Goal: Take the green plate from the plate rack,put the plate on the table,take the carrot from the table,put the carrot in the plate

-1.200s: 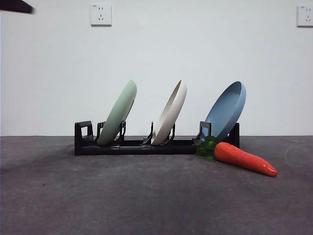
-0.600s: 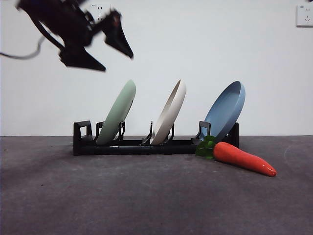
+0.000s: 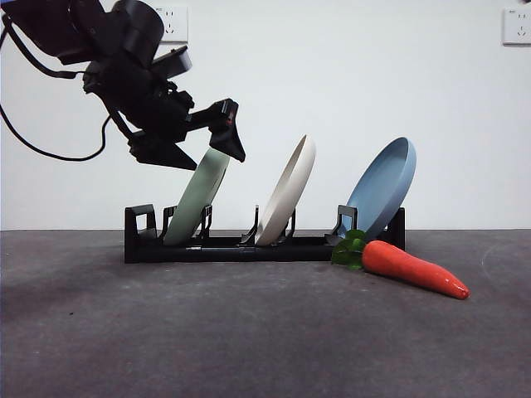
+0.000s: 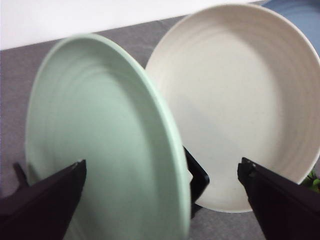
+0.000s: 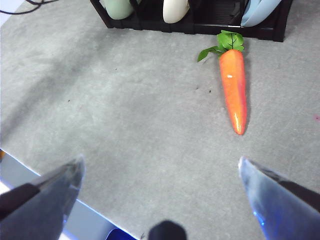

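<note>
The green plate [image 3: 197, 201] leans in the left slot of the black plate rack [image 3: 241, 247]; it also fills the left wrist view [image 4: 100, 145]. My left gripper [image 3: 202, 149] is open, with its jaws astride the plate's top rim, one on each side, not closed on it. The carrot [image 3: 411, 267] lies on the table [image 3: 249, 332] at the rack's right end, leaves toward the rack; it also shows in the right wrist view [image 5: 233, 87]. My right gripper [image 5: 160, 172] is open and empty, high above the table and well back from the carrot.
A cream-white plate [image 3: 290, 197] stands in the middle slot and a blue plate [image 3: 383, 186] in the right slot. Two wall sockets [image 3: 518, 25] sit high on the white wall. The table's near edge shows in the right wrist view [image 5: 30, 167].
The left arm has come in from the upper left and dropped down to the green plate's top rim. The plates and the carrot have not moved.
</note>
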`<action>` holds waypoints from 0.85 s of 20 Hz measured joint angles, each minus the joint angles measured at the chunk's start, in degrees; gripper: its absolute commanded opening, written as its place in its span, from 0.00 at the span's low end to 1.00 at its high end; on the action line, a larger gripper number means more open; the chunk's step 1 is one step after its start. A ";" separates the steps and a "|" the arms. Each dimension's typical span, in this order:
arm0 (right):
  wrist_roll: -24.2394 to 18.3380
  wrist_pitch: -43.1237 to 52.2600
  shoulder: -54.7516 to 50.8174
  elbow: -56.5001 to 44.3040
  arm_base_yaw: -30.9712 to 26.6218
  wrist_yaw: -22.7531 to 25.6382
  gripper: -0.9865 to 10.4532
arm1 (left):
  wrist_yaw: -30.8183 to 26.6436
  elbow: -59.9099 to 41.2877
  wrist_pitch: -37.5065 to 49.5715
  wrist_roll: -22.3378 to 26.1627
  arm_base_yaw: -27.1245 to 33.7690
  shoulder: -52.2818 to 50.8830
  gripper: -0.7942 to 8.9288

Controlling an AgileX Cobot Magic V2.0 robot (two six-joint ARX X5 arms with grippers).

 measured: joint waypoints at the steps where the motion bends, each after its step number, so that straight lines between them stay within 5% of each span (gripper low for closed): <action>1: 0.00 0.00 0.00 0.00 0.00 0.00 0.66 | -0.02 0.00 -0.02 0.02 -0.24 0.04 0.39; 3: 0.00 0.00 0.00 0.00 0.00 0.00 0.66 | 0.02 0.00 -0.02 0.00 -0.39 0.04 0.18; 5: 0.00 0.00 0.00 0.00 0.00 0.00 0.66 | 0.26 0.00 -0.04 0.00 -0.39 0.04 0.12; 17: 0.00 0.00 0.00 0.00 0.00 0.00 0.66 | 1.86 0.33 0.02 -0.42 -0.13 0.04 0.07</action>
